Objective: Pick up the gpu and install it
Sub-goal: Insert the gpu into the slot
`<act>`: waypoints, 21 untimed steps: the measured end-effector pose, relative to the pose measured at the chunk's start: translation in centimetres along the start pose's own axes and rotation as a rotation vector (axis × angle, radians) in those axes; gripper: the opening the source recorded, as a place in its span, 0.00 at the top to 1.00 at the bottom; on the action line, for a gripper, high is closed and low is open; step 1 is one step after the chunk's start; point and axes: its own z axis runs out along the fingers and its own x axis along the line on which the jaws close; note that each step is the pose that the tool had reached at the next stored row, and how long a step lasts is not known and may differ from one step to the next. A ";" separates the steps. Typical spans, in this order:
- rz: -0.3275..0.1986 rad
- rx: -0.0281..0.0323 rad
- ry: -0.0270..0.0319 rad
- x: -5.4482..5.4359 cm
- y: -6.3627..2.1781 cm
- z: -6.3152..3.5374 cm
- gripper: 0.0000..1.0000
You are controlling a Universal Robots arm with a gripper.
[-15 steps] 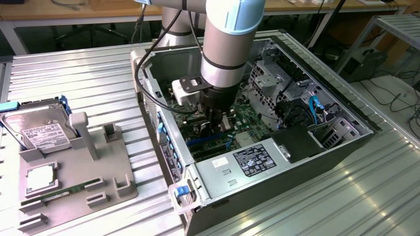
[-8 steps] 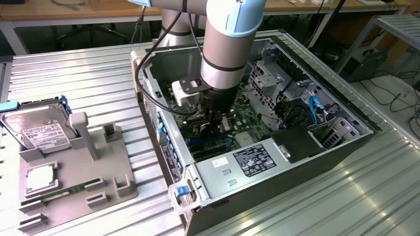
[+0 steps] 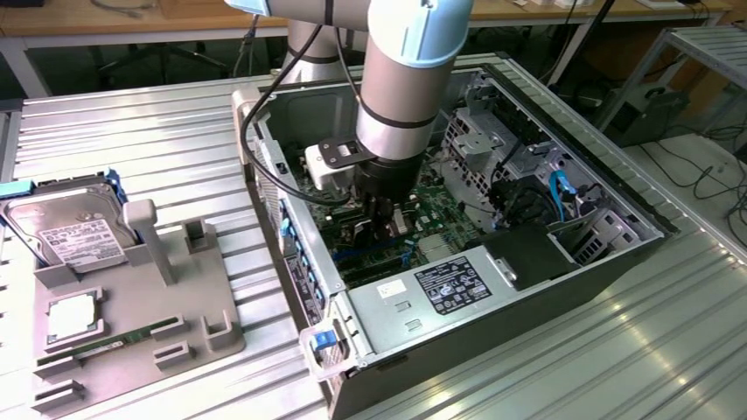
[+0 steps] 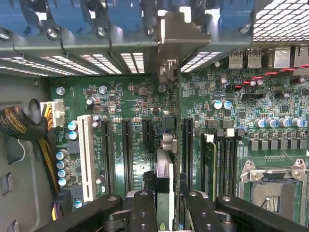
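Observation:
The gpu [image 4: 165, 170] shows edge-on in the wrist view as a thin upright card running from between my fingers toward the case's rear slot openings [image 4: 120, 60]. My gripper [image 4: 166, 209] is shut on it, one black finger [image 4: 144, 208] on each side. The card stands over the green motherboard [image 4: 130, 104], in line with the black expansion slots [image 4: 126, 154]; whether it touches a slot I cannot tell. In the exterior view my gripper [image 3: 387, 220] reaches down inside the open computer case [image 3: 607, 254], just behind the power supply [image 3: 450, 284].
A white slot [image 4: 87, 157], a fitted RAM stick [image 4: 208, 164] and the bare CPU socket [image 4: 275, 188] flank the card. A cable bundle [image 4: 19, 123] lies at the board's edge. Beside the case, a grey holder [image 3: 140, 315] carries a hard drive [image 3: 70, 238] and a RAM stick [image 3: 105, 346].

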 end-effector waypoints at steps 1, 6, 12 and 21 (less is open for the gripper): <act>0.000 0.0000 0.0000 0.0 0.00 0.00 0.73; 0.000 0.0003 -0.0006 0.0 -0.01 -0.09 0.73; 0.000 0.0003 -0.0004 0.0 -0.03 -0.90 0.73; 0.000 0.0002 -0.0003 0.0 -0.03 -0.91 0.73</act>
